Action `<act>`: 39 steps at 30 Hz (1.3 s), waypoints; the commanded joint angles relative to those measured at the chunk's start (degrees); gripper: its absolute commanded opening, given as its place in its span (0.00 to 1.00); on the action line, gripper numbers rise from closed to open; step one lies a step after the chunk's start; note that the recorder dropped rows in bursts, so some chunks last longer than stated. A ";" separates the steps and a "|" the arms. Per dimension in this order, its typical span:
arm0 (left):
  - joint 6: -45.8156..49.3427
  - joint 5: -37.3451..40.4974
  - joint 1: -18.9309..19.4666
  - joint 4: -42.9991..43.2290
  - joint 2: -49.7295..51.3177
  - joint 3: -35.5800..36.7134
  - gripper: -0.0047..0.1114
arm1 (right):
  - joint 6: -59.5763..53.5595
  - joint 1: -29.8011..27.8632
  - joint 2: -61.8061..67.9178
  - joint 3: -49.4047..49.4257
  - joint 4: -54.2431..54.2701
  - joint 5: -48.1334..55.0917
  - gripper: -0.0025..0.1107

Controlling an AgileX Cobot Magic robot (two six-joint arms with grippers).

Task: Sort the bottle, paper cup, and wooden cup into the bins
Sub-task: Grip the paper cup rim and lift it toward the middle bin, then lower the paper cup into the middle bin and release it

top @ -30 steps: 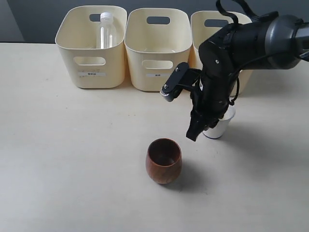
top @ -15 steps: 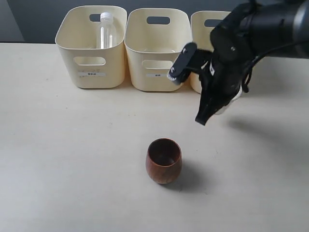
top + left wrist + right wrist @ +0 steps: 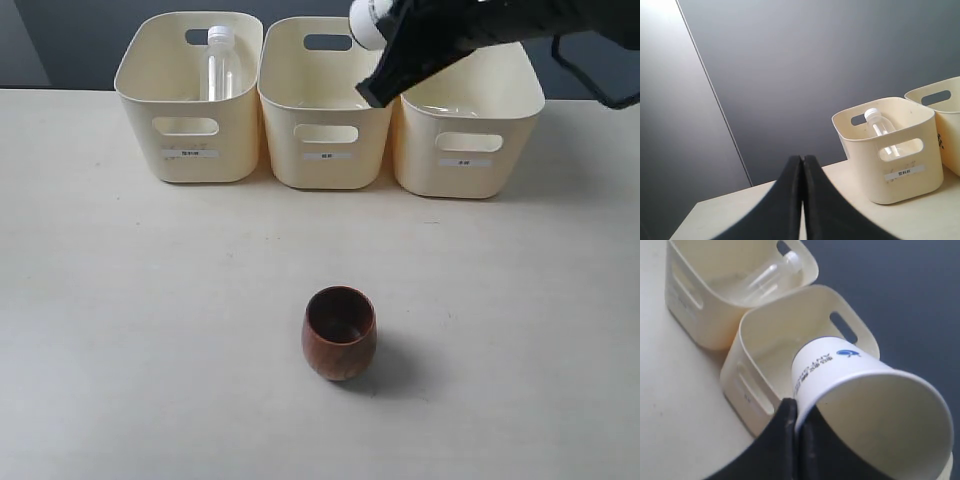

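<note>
Right gripper [image 3: 796, 412] is pinching the rim of the paper cup [image 3: 850, 390], one dark finger on each side of the wall. It is holding the cup up high over the middle bin [image 3: 324, 100] at the far edge of the table [image 3: 150, 330]. In the exterior view the cup is mostly hiding behind the arm, so only the wrist view is showing it clearly. A small blue mark and a line of tiny gray letters are sitting near the cup's base, too small to read.

Left gripper [image 3: 802, 165] is squeezed closed on nothing, its two black fingers pressing together.

A second ago the paper cup was standing on the table near the wooden cup [image 3: 340, 332], with the right arm low over it. Now that spot is bare and the arm is up by the bins. The wooden cup is sitting in the same place, alone near the middle of the table, upright.

I am counting three bins in a row along the far edge. Each one is wearing a little white label with tiny writing I cannot read. One bottle [image 3: 221, 62] is standing in the left bin [image 3: 190, 110]. The right bin [image 3: 468, 130] is looking empty. One paper cup, one wooden cup.
</note>
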 commanded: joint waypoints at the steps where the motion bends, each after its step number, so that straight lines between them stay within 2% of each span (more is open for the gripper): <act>1: -0.13 -0.35 -0.08 0.02 -0.13 0.10 0.04 | 0.60 -0.30 5.39 -0.48 0.16 -9.86 0.02; 7: -0.13 -0.35 -0.08 0.02 -0.13 0.10 0.04 | 1.96 -0.30 21.05 -15.94 0.46 -6.99 0.02; 11: -0.13 -0.35 -0.08 0.02 -0.13 0.10 0.04 | 2.51 -0.30 30.51 -31.13 0.75 7.49 0.02; 15: -0.13 -0.35 -0.08 0.02 -0.13 0.10 0.04 | 4.91 -0.30 35.99 -40.20 0.75 15.24 0.02; 26: -0.13 -0.35 -0.08 0.02 -0.13 0.10 0.04 | 4.91 -2.72 42.57 -47.42 1.15 25.36 0.02; 39: -0.13 -0.35 -0.08 0.02 -0.13 0.10 0.04 | 4.27 -3.83 46.22 -48.40 0.77 25.92 0.02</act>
